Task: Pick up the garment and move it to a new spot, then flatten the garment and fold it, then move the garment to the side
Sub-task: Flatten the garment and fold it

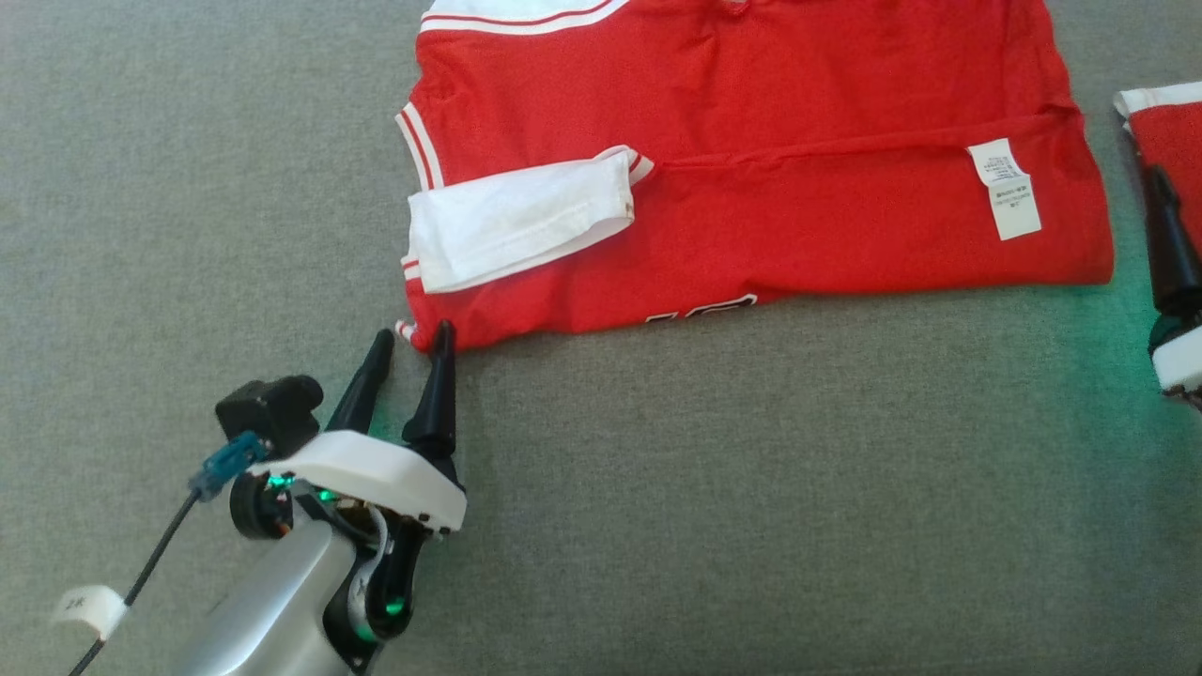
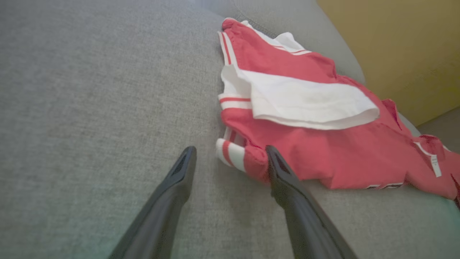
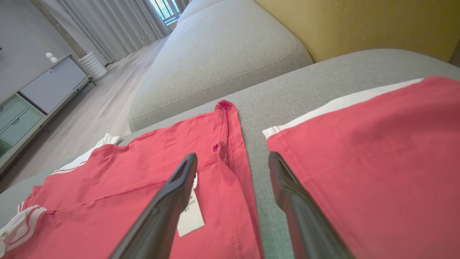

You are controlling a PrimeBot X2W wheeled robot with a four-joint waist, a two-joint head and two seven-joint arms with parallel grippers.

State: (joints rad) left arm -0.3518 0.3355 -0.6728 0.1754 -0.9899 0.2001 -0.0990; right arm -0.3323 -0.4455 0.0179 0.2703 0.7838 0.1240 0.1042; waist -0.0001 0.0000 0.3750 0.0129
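Red-and-white fabric jersey point(image 1: 770, 188) lies on the grey cushion point(image 1: 657, 516); I see my left gripper point(image 1: 413, 331) released at its seven o'clock corner, right gripper point(image 3: 233, 157) released too.

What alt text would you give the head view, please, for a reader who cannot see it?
A red jersey with white trim lies folded on a grey cushion, one white sleeve laid across it. The open left gripper sits at its near left corner; the right gripper shows at the right edge.
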